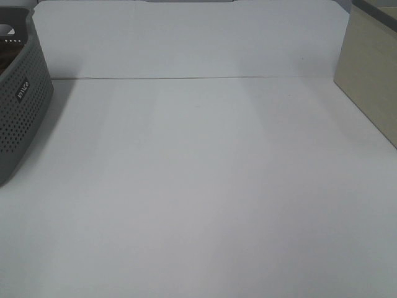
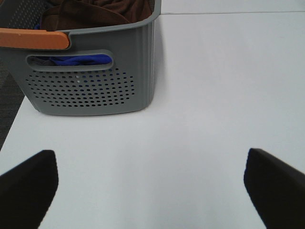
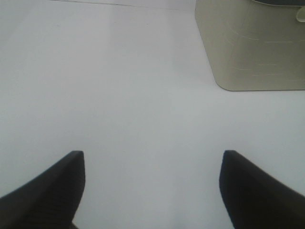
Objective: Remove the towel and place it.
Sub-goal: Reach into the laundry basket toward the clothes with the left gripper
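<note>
Though well ahead of left pincer, towel inside basket.

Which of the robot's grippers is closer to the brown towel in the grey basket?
Left. The left gripper faces the basket holding the towel; the right gripper faces a beige bin, towel unseen.

Bright, even, diffuse light with a cool white cast falls on the white table, which is nearly washed out and shows little texture. A faint, soft shadow lies on the table just beside the grey perforated basket. In the wrist views the fingers of the left gripper and those of the right gripper are dark, featureless, soft-edged shapes.
</note>
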You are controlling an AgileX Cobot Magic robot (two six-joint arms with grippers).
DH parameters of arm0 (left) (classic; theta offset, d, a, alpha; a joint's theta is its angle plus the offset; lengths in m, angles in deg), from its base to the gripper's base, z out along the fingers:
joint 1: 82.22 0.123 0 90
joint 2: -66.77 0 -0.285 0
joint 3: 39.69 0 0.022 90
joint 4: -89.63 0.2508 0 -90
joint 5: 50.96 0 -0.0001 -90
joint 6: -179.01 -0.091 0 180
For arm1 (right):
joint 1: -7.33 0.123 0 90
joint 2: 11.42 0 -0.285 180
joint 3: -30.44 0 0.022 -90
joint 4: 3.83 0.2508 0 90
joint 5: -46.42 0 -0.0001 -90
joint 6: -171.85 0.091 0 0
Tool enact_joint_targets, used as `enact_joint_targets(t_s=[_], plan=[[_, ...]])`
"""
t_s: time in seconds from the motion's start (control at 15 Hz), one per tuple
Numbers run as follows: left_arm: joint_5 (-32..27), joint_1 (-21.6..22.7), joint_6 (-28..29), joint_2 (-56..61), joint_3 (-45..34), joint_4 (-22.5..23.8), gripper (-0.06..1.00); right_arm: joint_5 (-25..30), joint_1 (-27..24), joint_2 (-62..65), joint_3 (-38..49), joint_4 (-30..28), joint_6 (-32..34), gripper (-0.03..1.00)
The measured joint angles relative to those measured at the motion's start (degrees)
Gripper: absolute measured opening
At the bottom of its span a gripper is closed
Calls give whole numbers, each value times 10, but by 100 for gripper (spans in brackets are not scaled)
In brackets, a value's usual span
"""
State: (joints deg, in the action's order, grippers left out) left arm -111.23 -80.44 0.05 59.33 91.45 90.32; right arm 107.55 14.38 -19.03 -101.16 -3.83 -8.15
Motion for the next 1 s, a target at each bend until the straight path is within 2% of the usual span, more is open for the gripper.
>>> enact_joint_targets(t_s=[0.67,0.8,1.0], plan=[[0,0,0,0,0,-1,99,0,0,0,0,0,0,76],[-6,0,-29,-7,3,-1,99,0,0,0,0,0,0,76],[-69,0,-148,-131,86,21,99,0,0,0,0,0,0,76]])
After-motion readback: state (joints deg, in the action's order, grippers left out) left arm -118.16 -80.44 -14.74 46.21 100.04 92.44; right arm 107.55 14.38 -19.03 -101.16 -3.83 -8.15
